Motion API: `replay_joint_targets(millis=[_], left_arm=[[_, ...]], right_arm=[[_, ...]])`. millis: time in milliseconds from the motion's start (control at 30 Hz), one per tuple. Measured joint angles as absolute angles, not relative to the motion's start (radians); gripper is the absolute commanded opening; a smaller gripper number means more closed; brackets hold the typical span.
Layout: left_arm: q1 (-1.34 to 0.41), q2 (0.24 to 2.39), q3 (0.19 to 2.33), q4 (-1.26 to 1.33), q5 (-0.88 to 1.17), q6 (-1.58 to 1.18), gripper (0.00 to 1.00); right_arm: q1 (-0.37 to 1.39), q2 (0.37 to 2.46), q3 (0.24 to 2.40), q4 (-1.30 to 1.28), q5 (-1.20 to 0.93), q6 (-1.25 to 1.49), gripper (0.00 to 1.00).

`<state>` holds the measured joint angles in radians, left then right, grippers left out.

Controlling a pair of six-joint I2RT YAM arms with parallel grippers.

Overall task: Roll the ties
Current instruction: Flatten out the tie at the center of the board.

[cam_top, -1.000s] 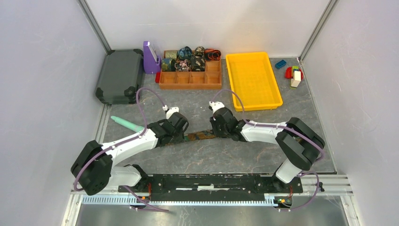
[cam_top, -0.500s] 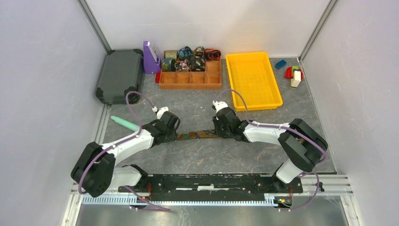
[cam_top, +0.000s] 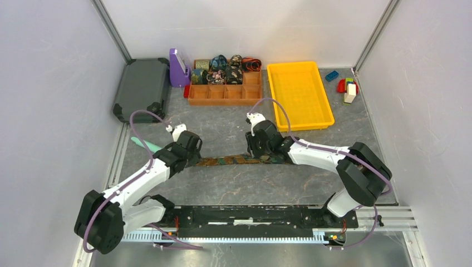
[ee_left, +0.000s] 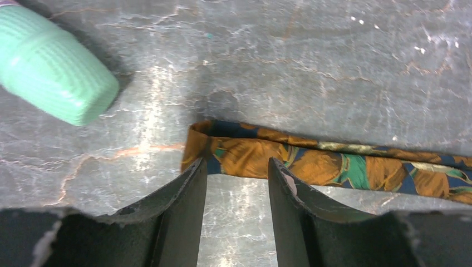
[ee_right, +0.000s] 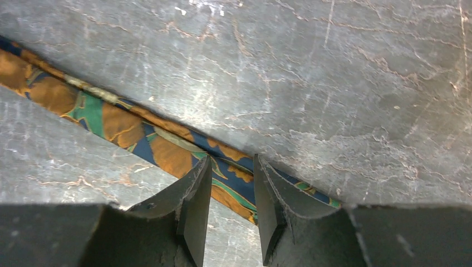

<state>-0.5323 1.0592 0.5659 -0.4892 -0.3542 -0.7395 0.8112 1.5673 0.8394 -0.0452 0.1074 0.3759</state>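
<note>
One tie lies flat and unrolled on the table, its long axis running left to right. Its folded left end lies right at the tips of the left gripper, whose fingers stand parted and empty, pointing across the strip. The right gripper, likewise parted and holding nothing, straddles the strip toward its other end. The fabric passes slantwise beneath the gap, and the end itself is hidden. A green stick lies near the left end, apart from the tie. Several rolled ties sit in the organiser at the far side. Judgement: rolling of this tie has not begun. The roll would start at an end and travel along the long axis, and the left gripper sits nearest a free end.
</note>
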Motion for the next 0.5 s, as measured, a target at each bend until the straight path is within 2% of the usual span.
replay_joint_targets(millis=[167,500], left_arm=[[-0.465,1.044,0.549,-0.499,-0.356,-0.739,0.44],[-0.402,1.089,0.526,-0.436,-0.3,-0.731,0.38]], right_arm=[[0.832,1.564,0.847,-0.04,0.087,0.377,0.4],[0.84,1.564,0.847,-0.039,0.069,0.377,0.39]])
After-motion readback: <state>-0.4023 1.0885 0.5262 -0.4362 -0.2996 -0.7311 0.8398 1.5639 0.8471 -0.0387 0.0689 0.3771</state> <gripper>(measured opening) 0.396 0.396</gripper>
